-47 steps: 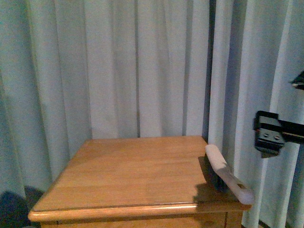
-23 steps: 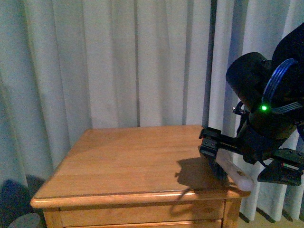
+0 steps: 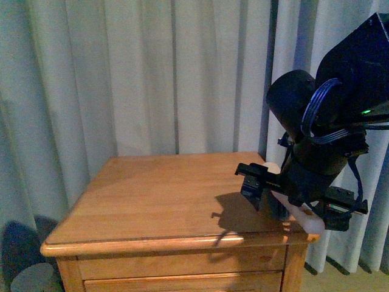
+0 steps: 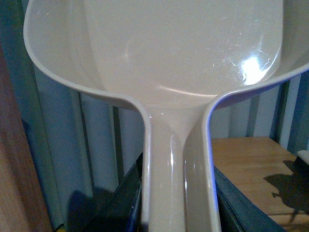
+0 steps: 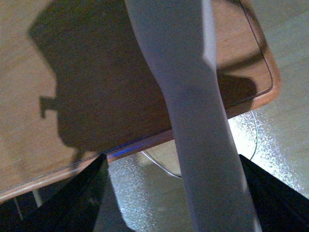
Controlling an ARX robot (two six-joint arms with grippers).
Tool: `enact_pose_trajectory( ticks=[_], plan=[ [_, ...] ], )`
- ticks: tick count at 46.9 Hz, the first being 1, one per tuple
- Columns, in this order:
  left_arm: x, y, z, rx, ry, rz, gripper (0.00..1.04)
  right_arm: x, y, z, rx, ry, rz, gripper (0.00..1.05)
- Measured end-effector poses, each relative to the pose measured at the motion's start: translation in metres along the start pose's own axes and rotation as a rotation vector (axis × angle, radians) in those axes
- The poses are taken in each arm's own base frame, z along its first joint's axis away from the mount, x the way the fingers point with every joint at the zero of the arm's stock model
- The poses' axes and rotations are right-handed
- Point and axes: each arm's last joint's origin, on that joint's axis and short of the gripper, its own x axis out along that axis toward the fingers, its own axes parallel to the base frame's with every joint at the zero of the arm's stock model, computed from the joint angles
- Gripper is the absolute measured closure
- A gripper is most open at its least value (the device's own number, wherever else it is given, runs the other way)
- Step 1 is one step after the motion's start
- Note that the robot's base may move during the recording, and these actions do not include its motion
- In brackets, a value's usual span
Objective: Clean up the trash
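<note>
1. Behind the table (image 3: 158,194), pale curtains (image 3: 140,79) hang from side to side.
2. The wooden table stands in front of you, a dark shadow on its right part.
3. Your right arm (image 3: 328,121) hangs over the table's right front corner.
4. Your left gripper (image 4: 178,203) holds the dustpan (image 4: 183,48) up in the air, jaws pressed on both sides of its stem.
5. A white handle (image 3: 301,218) lies along the table's right edge, its end sticking out past the corner.
6. Your right gripper (image 5: 174,164) sits around that handle, jaws apart, one on each side.
7. You cannot tell where the paper wad is.
</note>
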Motion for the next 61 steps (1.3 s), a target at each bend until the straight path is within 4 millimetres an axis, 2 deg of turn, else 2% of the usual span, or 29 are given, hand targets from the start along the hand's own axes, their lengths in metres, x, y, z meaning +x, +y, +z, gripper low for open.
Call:
enact_pose_trajectory(
  ticks=[9, 16, 23, 30, 33, 38, 43, 46, 49, 56, 61],
  plan=[
    [0.0, 0.0, 0.0, 0.0, 0.0, 0.0, 0.78, 0.0, -0.003, 0.002, 0.003, -0.002, -0.008, 0.62],
    [0.0, 0.0, 0.0, 0.0, 0.0, 0.0, 0.78, 0.001, -0.005, 0.003, -0.003, 0.001, -0.006, 0.84],
    [0.0, 0.0, 0.0, 0.0, 0.0, 0.0, 0.78, -0.005, -0.008, 0.005, -0.009, -0.01, 0.003, 0.84],
    [0.0, 0.0, 0.0, 0.0, 0.0, 0.0, 0.78, -0.02, -0.01, 0.008, -0.045, -0.094, 0.007, 0.85],
    [0.0, 0.0, 0.0, 0.0, 0.0, 0.0, 0.78, -0.032, -0.011, 0.009, -0.074, -0.169, 0.017, 0.85],
    [0.0, 0.0, 0.0, 0.0, 0.0, 0.0, 0.78, -0.077, -0.016, 0.008, -0.163, -0.389, 0.073, 0.85],
    [0.0, 0.0, 0.0, 0.0, 0.0, 0.0, 0.78, -0.129, -0.03, -0.007, -0.244, -0.607, 0.105, 0.85],
    [0.0, 0.0, 0.0, 0.0, 0.0, 0.0, 0.78, -0.155, -0.048, -0.025, -0.293, -0.711, 0.096, 0.85],
    [0.0, 0.0, 0.0, 0.0, 0.0, 0.0, 0.78, -0.168, -0.06, -0.039, -0.31, -0.753, 0.087, 0.85],
    [0.0, 0.0, 0.0, 0.0, 0.0, 0.0, 0.78, -0.198, -0.099, -0.085, -0.358, -0.851, 0.023, 0.85],
    [0.0, 0.0, 0.0, 0.0, 0.0, 0.0, 0.78, -0.21, -0.115, -0.103, -0.354, -0.889, 0.011, 0.85]
  ],
)
